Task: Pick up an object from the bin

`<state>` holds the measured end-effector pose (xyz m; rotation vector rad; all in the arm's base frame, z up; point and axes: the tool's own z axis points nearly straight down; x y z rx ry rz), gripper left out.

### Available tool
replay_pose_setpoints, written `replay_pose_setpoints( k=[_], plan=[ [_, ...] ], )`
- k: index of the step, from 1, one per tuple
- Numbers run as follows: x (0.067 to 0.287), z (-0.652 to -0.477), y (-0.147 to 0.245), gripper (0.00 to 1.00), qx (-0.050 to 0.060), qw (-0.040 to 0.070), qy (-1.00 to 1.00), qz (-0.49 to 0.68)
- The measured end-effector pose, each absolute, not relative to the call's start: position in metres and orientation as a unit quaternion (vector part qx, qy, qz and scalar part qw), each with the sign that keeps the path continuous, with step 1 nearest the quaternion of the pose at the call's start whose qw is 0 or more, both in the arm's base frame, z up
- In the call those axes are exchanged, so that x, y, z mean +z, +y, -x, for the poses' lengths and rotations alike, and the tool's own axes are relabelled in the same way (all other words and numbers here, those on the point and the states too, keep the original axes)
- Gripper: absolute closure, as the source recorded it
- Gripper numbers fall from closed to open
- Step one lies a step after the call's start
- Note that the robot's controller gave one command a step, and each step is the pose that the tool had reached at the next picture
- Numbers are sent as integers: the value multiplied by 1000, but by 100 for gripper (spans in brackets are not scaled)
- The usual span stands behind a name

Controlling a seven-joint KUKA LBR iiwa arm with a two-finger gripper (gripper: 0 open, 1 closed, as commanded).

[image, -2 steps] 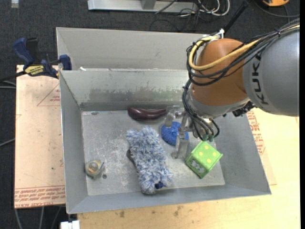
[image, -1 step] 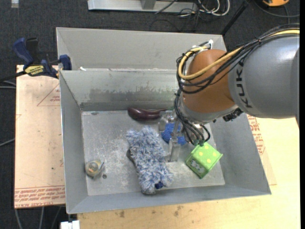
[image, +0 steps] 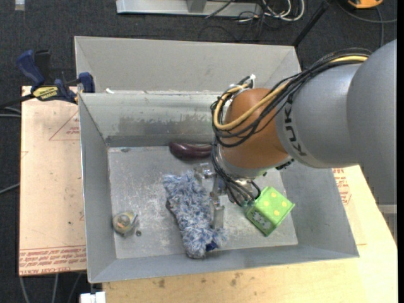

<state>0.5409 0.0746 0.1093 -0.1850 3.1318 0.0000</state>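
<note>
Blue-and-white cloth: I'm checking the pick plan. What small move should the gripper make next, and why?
Probably a short move straight down. The gripper sits at the edge of the blue-and-white cloth, mid-bin, closer to it than to the green dotted block beside it, so lowering looks the shortest way to a grasp.

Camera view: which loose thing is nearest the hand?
The blue-and-white fuzzy rag, mid-bin: the hand is over its right side. Green block, purple piece and round cap lie apart.
</note>
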Motion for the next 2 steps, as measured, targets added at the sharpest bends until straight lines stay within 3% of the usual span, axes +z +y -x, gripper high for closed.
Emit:
replay_pose_setpoints(
  k=[1,2],
  plan=[
    [76,-542,104,100,-6,-3,968,252],
    [76,-542,104,100,-6,-3,968,251]
  ],
)
